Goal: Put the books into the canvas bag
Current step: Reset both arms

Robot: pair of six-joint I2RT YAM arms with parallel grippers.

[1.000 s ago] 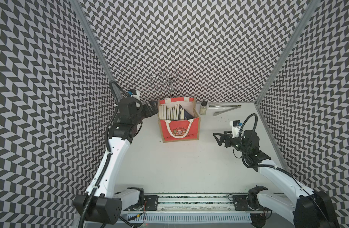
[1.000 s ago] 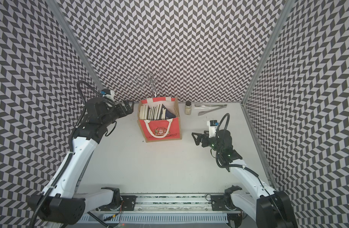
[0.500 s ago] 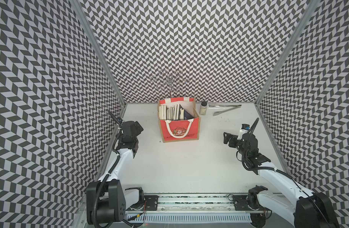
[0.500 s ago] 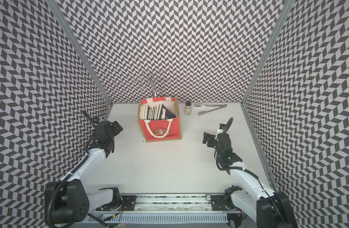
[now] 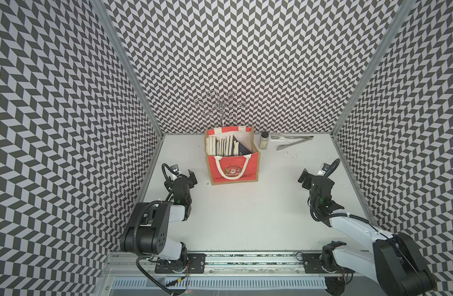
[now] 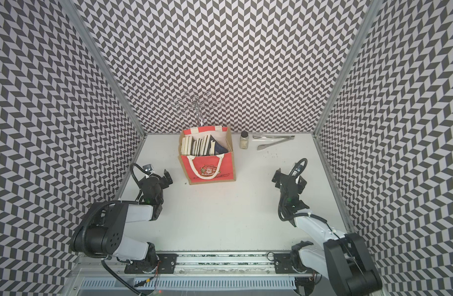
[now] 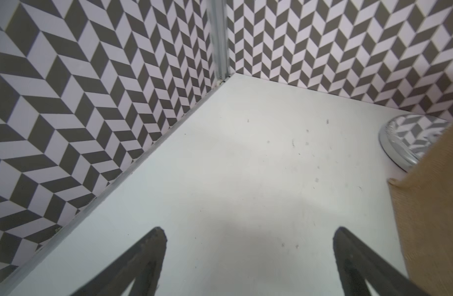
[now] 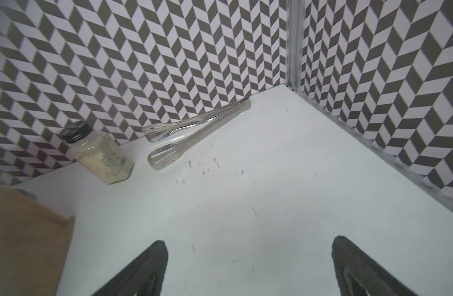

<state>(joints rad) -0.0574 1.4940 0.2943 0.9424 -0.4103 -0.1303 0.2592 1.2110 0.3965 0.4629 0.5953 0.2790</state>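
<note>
1. In both top views the canvas bag (image 5: 233, 164) stands upright toward the back of the table (image 5: 246, 217) with its mouth open. The books (image 5: 223, 146) sit inside it on edge, pages up, packed in a row; one dark cover leans across the spare room at the end. No book lies on the table that I can see, so I judge the packing finished, or all but. The left gripper (image 5: 182, 177) and right gripper (image 5: 314, 179) sit low on folded arms, well apart from the bag on either side. The next move calls for little: a look for strays, and no grasp.
2. In the left wrist view the left gripper's jaws stand spread wide with only bare table between them — nothing is held. The bag's tan jute side shows at the frame's edge, and behind it the mirrored round base of a wire stand (image 7: 399, 146).
3. In the right wrist view the jaws are equally wide and empty. Ahead stand a spice jar (image 8: 99, 153) with a black cap and metal tongs (image 8: 194, 130) lying along the back wall — neither belongs to the task.
4. The table is matte white with faint specks. Grey-and-white chevron walls (image 5: 246, 64) close it on three sides, with metal posts (image 5: 133, 77) at the corners. A rail (image 5: 246, 264) along the front carries both arm bases.
</note>
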